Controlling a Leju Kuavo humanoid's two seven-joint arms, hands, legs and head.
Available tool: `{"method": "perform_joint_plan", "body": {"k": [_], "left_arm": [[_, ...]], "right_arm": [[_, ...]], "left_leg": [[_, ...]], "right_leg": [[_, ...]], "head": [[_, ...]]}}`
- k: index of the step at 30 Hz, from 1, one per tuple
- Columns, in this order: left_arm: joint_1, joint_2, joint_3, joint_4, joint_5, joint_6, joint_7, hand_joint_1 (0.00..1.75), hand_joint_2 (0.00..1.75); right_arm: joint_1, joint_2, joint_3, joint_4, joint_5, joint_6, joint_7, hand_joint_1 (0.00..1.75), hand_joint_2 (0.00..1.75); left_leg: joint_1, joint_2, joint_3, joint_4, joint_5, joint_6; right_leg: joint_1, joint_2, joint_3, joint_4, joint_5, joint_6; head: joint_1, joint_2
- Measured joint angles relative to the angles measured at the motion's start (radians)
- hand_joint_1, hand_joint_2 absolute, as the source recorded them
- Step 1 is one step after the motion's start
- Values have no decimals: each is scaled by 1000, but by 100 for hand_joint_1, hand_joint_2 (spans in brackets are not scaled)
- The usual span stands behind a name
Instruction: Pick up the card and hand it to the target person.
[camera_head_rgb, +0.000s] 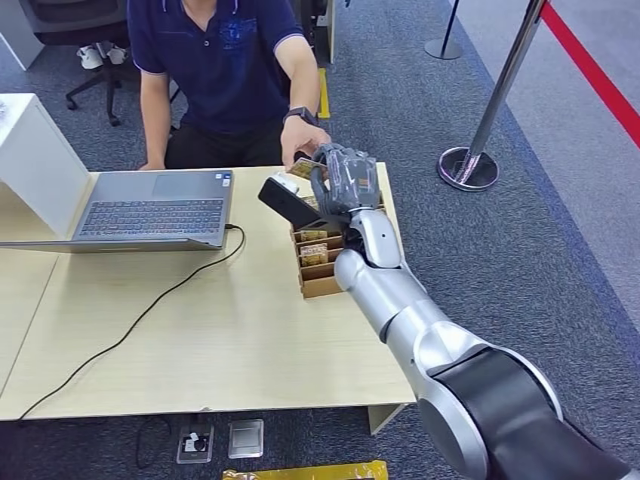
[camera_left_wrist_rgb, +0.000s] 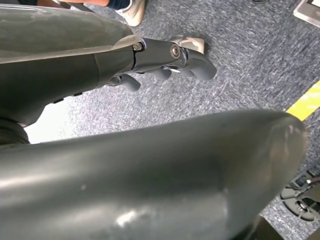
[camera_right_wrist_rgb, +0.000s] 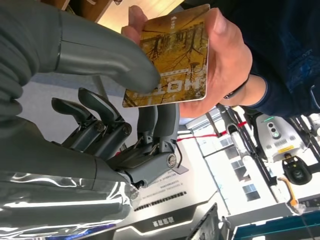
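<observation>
A yellow card (camera_right_wrist_rgb: 170, 55) with an autumn-tree print is pinched at one corner by my right hand (camera_right_wrist_rgb: 113, 100), thumb on its face and darker fingers behind it. A person's hand (camera_right_wrist_rgb: 222, 55) grips the opposite edge of the same card. In the head view my right hand (camera_head_rgb: 343, 180) is raised over the table's far right corner. There it meets the person's hand (camera_head_rgb: 302, 140), with the card (camera_head_rgb: 304, 168) between them. The seated person (camera_head_rgb: 219, 70) wears a dark blue shirt. My left hand (camera_left_wrist_rgb: 181, 60) hangs over grey carpet, fingers loosely apart and holding nothing.
A cardboard box (camera_head_rgb: 317, 260) holding more cards sits under my right forearm on the wooden table (camera_head_rgb: 189, 330). A black device (camera_head_rgb: 287, 203) lies beside it. An open laptop (camera_head_rgb: 155, 205) with a black cable (camera_head_rgb: 136, 320) stands at the far left. A stanchion base (camera_head_rgb: 468, 167) stands on the floor to the right.
</observation>
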Motion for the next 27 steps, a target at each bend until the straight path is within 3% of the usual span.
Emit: {"method": "perform_joint_plan", "body": {"k": [6,10,13,16,21,27], "left_arm": [[0,-3,0,0,-5,-4,0,0,0],[0,-3,0,0,-12,-6,0,0,0],[0,-3,-1,0,-15,-9,0,0,0],[1,-3,-1,0,-15,-12,1,0,0],[10,-3,0,0,-12,-12,-2,0,0],[39,-3,1,0,15,-1,-24,0,0]], "right_arm": [[0,0,0,10,52,0,25,170,175],[1,0,-12,10,82,0,43,0,175],[4,0,-28,5,82,-1,31,0,175],[14,0,-64,-16,-1,6,-52,0,175],[80,-9,-134,-140,-334,90,-259,0,175],[309,-91,-146,-533,-775,285,-392,0,175]], "left_leg": [[0,0,0,0,0,0],[0,0,0,0,0,0],[0,0,0,0,0,0],[0,0,0,0,0,0],[0,0,0,0,0,0],[0,-3,-2,0,-1,0]], "right_leg": [[0,0,0,0,0,0],[0,0,-1,0,0,0],[0,0,-1,0,0,0],[0,0,0,0,0,0],[0,0,-1,0,0,0],[0,-2,-1,-2,0,0]], "head": [[0,0],[-1,0],[-1,0],[-1,0],[-1,0],[-1,0]]}}
